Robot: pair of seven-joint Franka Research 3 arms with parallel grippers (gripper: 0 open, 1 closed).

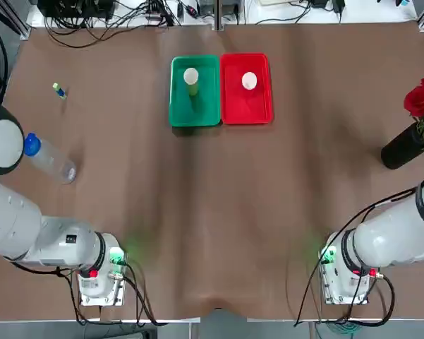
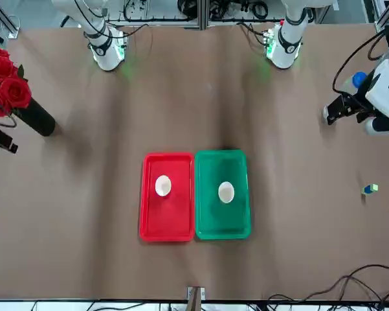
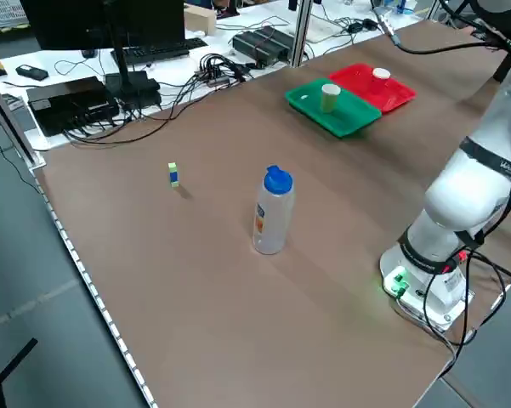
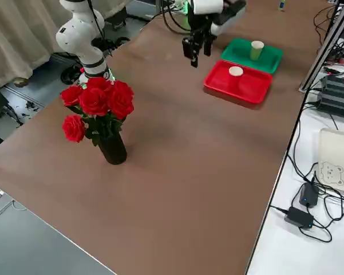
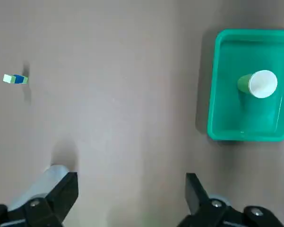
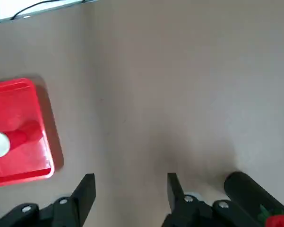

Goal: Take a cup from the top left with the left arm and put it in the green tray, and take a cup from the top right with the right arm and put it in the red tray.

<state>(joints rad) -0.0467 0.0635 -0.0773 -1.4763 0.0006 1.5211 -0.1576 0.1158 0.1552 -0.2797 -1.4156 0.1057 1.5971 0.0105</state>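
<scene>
Both white arm bases sit at the table's near edge in the top view, and each arm folds back toward its own side, away from the trays. Over the clear blue-capped bottle (image 3: 273,211), the left gripper (image 5: 131,191) hangs pointing down, fingers spread wide and empty. Beside the vase of red roses (image 4: 100,117), the right gripper (image 6: 128,191) also points down, its jaws parted with nothing between them. Upright in the green tray (image 1: 178,106) stands the yellow-green cup (image 1: 191,79). Just beside it, the red cup (image 1: 249,80) stands in the red tray (image 1: 261,109). Well apart from both trays, a small green-and-blue block (image 1: 58,90) lies by itself.
</scene>
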